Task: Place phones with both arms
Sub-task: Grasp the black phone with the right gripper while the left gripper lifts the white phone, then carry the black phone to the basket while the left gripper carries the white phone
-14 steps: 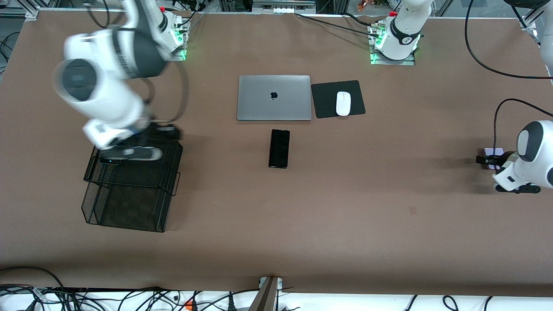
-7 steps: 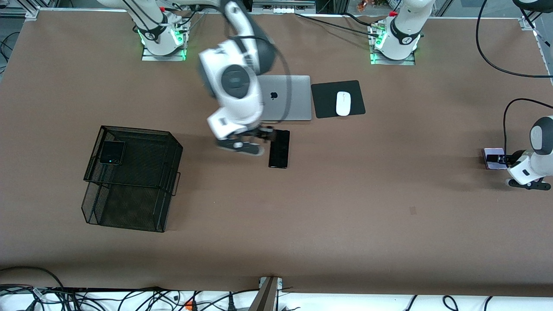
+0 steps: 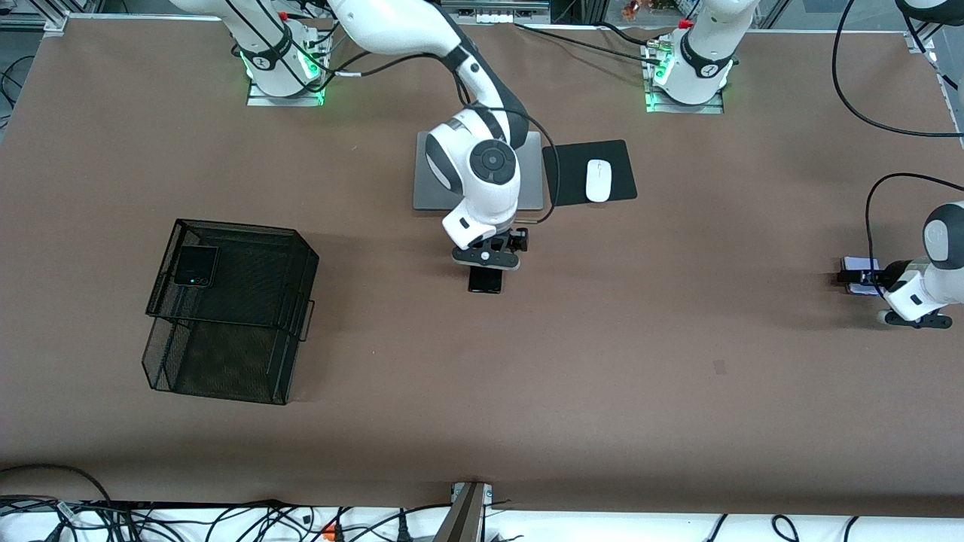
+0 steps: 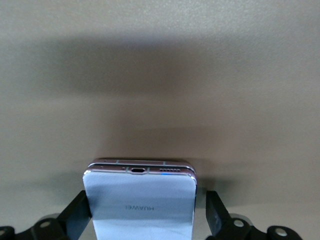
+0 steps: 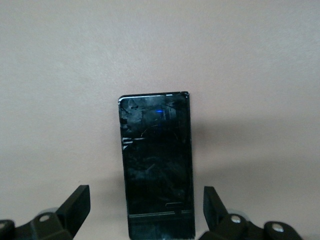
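The long slim black phone [image 3: 486,281] lies on the brown table, nearer to the front camera than the silver laptop. My right gripper [image 3: 488,257] hangs low over it, open, with its fingers wide on either side of the phone [image 5: 156,170]. The small squarish black phone [image 3: 196,265] lies on top of the black mesh basket [image 3: 226,361]. The pale lavender-white phone [image 3: 859,263] lies at the left arm's end of the table. My left gripper [image 3: 855,278] is down at it, open, with its fingers straddling the phone [image 4: 140,205]; one finger is at its edge, the other apart.
The silver laptop [image 3: 527,169] lies closed, partly covered by my right arm. A white mouse [image 3: 598,180] sits on a black pad [image 3: 572,173] beside it. Black cables run over the table at the left arm's end.
My right arm has swung from the mesh basket to over the long black phone, leaving the small black phone on the basket. My left gripper has stayed at the lavender phone.
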`<action>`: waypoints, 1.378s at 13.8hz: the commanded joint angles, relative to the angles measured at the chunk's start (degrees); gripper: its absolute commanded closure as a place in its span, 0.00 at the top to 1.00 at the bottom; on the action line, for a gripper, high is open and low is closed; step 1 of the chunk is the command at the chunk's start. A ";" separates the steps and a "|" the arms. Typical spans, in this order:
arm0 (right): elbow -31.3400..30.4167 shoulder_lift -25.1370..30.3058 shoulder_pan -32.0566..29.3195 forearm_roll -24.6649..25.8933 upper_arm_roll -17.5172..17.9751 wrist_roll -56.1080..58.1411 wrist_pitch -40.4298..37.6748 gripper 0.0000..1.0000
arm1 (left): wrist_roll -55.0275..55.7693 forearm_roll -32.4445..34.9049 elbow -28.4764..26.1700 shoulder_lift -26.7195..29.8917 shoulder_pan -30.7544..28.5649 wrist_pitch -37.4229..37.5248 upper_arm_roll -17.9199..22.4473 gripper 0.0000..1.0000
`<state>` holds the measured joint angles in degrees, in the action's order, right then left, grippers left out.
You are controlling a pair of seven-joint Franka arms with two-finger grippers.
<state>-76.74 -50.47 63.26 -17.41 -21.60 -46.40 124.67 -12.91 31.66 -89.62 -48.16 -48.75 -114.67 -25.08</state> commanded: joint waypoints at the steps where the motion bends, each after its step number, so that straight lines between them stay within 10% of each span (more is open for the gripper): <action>1: -0.24 -1.65 0.10 -0.52 0.42 4.10 2.84 1.00 | -1.59 -1.51 0.05 -0.27 -0.55 -0.12 -0.58 1.00; 2: -1.82 -1.65 0.37 -0.52 0.42 4.65 5.47 1.00 | -1.68 -1.51 0.14 -0.10 -0.64 -0.12 -0.58 0.97; 3: -3.40 -1.74 0.63 -0.52 0.68 4.65 7.84 1.00 | -1.68 -1.42 0.14 -0.01 -0.64 -0.03 -0.58 0.60; 5: -4.12 -2.61 0.72 -0.69 1.03 4.56 9.80 1.00 | -4.04 -1.42 0.23 0.34 -0.38 0.75 -0.58 0.23; 8: -4.55 -2.79 0.72 -0.78 0.95 3.86 9.71 0.99 | -7.04 -1.51 1.20 2.45 0.06 10.04 -3.90 0.20; 11: -4.47 -2.27 0.81 -1.04 0.95 4.21 9.27 0.05 | -6.95 -1.60 4.96 3.42 0.06 21.99 -11.37 0.21; 19: -3.76 11.95 -0.51 -0.96 -6.33 10.08 -12.22 0.00 | -4.85 -13.41 10.15 3.33 0.24 26.25 -24.93 0.20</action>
<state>-78.56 -44.32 63.21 -17.42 -25.50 -40.43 118.85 -17.59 24.48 -82.61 -44.84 -48.51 -89.57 -48.69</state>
